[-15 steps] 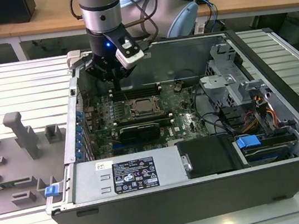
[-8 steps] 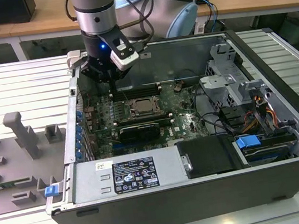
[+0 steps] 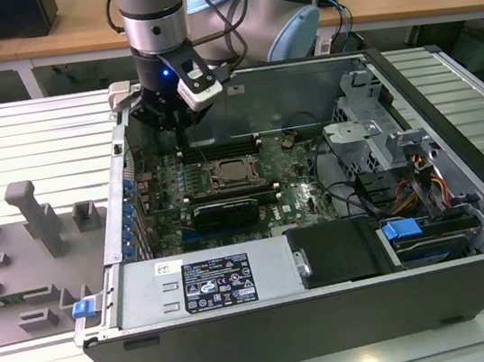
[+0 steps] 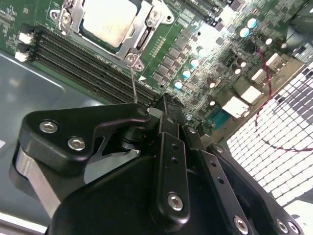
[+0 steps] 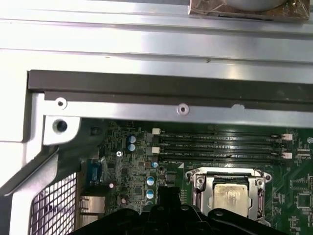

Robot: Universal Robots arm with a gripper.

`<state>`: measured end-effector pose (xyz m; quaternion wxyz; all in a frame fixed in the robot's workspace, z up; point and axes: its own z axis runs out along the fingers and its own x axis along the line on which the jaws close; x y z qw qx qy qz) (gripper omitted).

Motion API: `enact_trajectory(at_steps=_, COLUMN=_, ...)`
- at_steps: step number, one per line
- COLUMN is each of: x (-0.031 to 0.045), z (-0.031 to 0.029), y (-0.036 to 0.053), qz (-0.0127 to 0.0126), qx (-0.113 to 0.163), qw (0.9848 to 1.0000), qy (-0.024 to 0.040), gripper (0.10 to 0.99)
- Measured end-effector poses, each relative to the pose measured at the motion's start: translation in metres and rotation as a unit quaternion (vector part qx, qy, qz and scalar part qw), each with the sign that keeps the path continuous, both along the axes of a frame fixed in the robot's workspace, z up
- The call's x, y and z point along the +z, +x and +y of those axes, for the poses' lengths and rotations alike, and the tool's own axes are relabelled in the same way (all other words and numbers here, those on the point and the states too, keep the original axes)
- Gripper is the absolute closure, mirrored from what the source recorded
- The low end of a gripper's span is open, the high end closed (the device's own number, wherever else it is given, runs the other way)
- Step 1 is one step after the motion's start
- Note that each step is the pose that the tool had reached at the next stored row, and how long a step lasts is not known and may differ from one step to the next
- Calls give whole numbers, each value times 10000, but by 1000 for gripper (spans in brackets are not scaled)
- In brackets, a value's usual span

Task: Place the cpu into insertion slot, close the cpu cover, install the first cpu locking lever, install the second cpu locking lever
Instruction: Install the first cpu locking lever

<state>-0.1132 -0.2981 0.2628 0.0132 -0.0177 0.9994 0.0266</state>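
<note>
Blue clip [image 3: 81, 307], perhaps plastic.

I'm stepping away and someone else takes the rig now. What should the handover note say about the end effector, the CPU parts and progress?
End effector: inside the open computer case, above the motherboard beside the insertion slot, near a thin locking lever at the socket corner. Whether it grips the lever cannot be told.
The cpu: seated in the slot, silver top visible in both wrist views.
The cpu cover: down, framing the chip.
Done: cpu placed, cover closed.
Left: lever state unclear; check both levers before counting them installed.
</note>
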Motion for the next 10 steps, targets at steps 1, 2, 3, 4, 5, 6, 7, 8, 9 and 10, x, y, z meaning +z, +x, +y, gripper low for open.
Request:
enact_trajectory(at_steps=1, x=-2, z=16, y=0, qz=0, qx=0, qw=10000, qy=0, gripper=984)
enact_trajectory(at_steps=2, x=-5, z=38, y=0, qz=0, qx=1, qw=10000, qy=0, gripper=984)
enact_trajectory(at_steps=3, x=-7, z=51, y=1, qz=0, qx=1, qw=10000, qy=0, gripper=984)
enact_trajectory(at_steps=4, x=-10, z=60, y=10, qz=0, qx=2, qw=10000, qy=0, gripper=984)
enact_trajectory(at_steps=5, x=-14, z=64, y=24, qz=1, qx=2, qw=10000, qy=0, gripper=984)
enact_trajectory(at_steps=6, x=-16, z=67, y=43, qz=0, qx=1, qw=10000, qy=0, gripper=984)
enact_trajectory(at_steps=7, x=-21, z=69, y=83, qz=0, qx=0, qw=10000, qy=-1, gripper=984)
enact_trajectory(at_steps=8, x=-23, z=69, y=108, qz=0, qx=1, qw=10000, qy=-1, gripper=984)
enact_trajectory(at_steps=9, x=-33, z=72, y=203, qz=0, qx=1, qw=10000, qy=-1, gripper=984)
enact_trajectory(at_steps=10, x=-41, z=74, y=275, qz=2, qx=1, qw=10000, qy=-2, gripper=984)
